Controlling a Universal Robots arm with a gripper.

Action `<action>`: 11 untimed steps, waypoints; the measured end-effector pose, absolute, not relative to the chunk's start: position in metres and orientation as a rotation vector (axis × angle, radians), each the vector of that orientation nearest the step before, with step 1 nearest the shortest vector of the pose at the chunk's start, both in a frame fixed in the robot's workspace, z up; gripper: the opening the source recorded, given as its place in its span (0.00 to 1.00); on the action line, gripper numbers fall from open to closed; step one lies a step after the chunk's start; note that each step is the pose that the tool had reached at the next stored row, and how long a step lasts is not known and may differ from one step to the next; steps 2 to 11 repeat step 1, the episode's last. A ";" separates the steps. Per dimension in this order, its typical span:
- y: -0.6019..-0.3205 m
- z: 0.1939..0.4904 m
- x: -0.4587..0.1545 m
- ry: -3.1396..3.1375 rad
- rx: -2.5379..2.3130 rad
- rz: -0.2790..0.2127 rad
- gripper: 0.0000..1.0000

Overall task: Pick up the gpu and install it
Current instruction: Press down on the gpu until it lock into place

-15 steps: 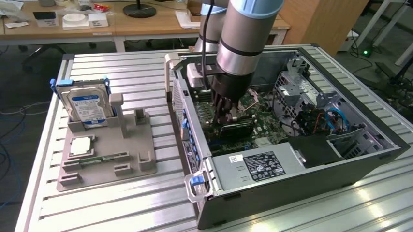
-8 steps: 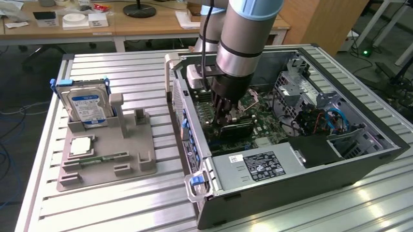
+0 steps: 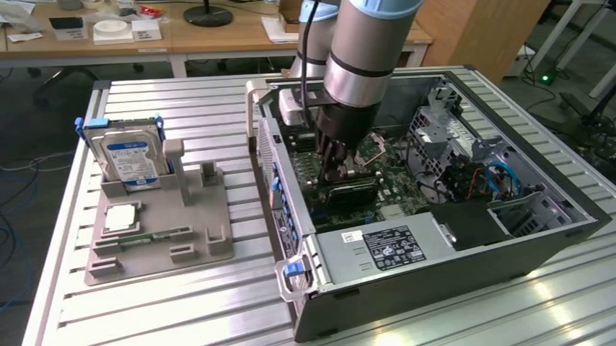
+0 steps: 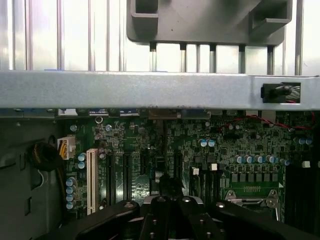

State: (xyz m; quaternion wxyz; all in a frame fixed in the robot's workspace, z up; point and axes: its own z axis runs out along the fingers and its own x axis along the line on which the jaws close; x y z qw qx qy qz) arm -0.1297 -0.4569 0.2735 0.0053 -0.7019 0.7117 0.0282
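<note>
The gpu (image 3: 354,191) is a thin dark card standing on edge on the green motherboard (image 3: 399,194) inside the open computer case (image 3: 539,231). My gripper (image 3: 336,169) reaches straight down into the case, its black fingers at the card's top edge. In the wrist view the gripper (image 4: 170,201) has its fingers drawn together above a thin dark edge, the gpu (image 4: 169,184), which lines up with the black slots beside a white slot (image 4: 91,177).
On the exterior view's left a grey stand (image 3: 159,249) holds a silver hard drive with a blue label (image 3: 130,160), a chip (image 3: 120,216) and a green memory stick (image 3: 154,236). A power supply (image 3: 385,249) and cables (image 3: 472,176) sit inside the case. The case rim (image 4: 150,90) crosses the wrist view.
</note>
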 end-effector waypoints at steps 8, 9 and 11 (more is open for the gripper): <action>-0.457 0.274 -0.130 2.229 -2.198 0.088 0.10; -0.457 0.274 -0.130 2.229 -2.198 0.088 0.10; -0.457 0.274 -0.130 2.229 -2.198 0.088 0.10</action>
